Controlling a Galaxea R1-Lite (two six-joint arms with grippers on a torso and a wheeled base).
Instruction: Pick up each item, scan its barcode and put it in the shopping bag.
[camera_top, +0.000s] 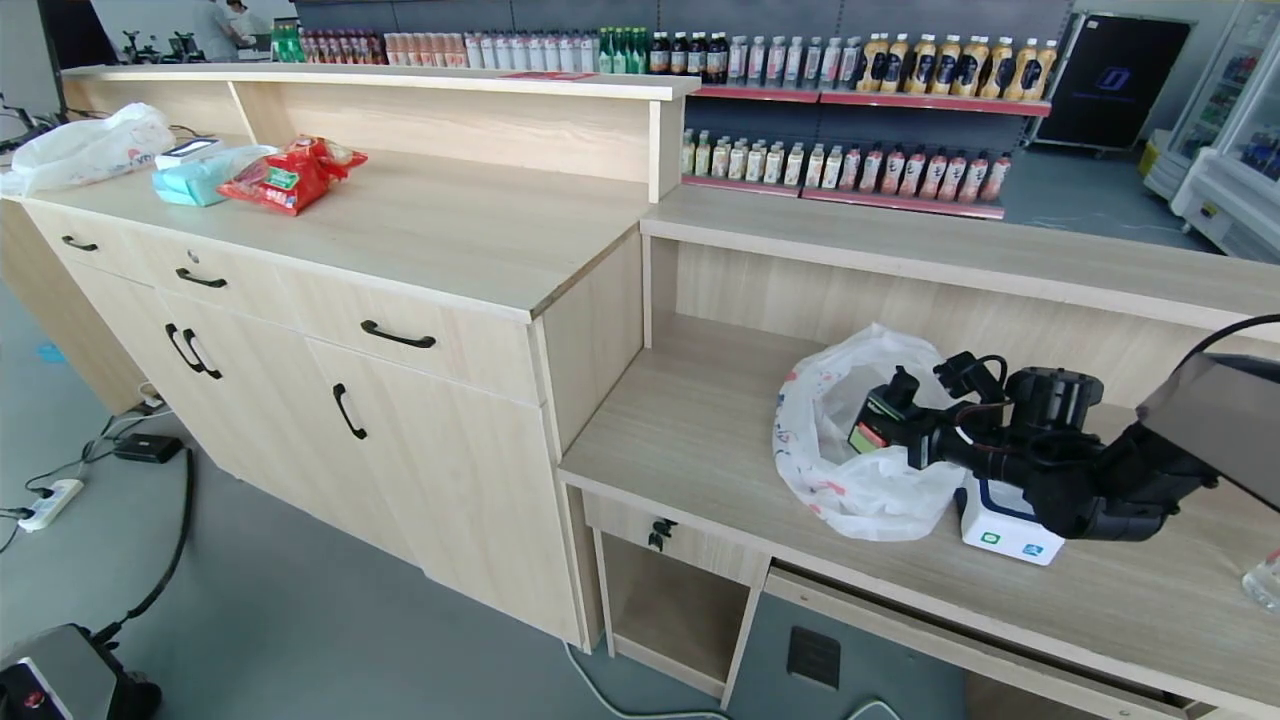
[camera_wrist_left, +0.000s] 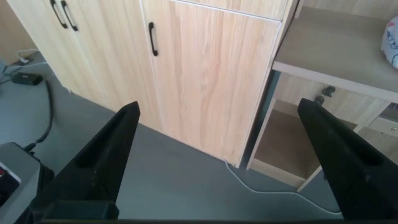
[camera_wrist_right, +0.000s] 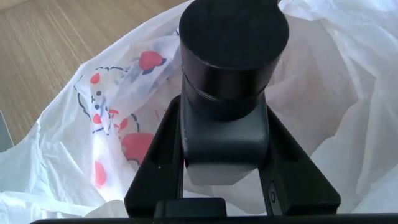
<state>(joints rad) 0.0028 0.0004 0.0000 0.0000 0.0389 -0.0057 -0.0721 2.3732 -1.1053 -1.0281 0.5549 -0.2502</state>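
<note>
A white shopping bag (camera_top: 850, 480) with red prints lies open on the low desk (camera_top: 700, 420). My right gripper (camera_top: 890, 425) hangs over the bag's mouth, shut on a dark bottle (camera_top: 872, 425) with a green and red label. In the right wrist view the bottle (camera_wrist_right: 233, 50) shows a black cap and sits between the fingers of the right gripper (camera_wrist_right: 227, 143), with the bag (camera_wrist_right: 112, 106) spread below it. My left gripper (camera_wrist_left: 217, 107) is open and holds nothing, held up in front of the cabinet doors (camera_wrist_left: 211, 68). On the tall counter lie a red packet (camera_top: 290, 175) and a teal pack (camera_top: 200, 178).
A white box-shaped scanner (camera_top: 1005, 525) stands on the desk just right of the bag, under my right arm. Another white bag (camera_top: 85, 148) and a small white device (camera_top: 188, 150) lie at the counter's far left. Cables and a power strip (camera_top: 50, 500) lie on the floor.
</note>
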